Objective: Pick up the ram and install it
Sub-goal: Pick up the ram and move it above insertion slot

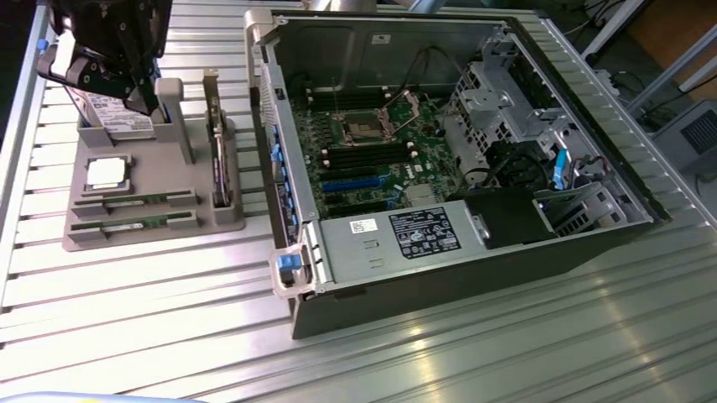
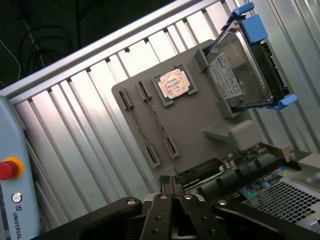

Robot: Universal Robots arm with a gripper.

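Glossy metal table (image 1: pixel 471 336); matt plastic holder (image 1: pixel 154 179)

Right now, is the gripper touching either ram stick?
Apart. Exterior view: the gripper hangs by the hard drive, with the processor lying between it and both ram sticks.

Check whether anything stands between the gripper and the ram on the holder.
Nothing visible blocks it. The gripper hangs over the hard drive; both ram sticks lie open from above in their slots, with only the flat processor between. The upright expansion card stands to the side, toward the case.
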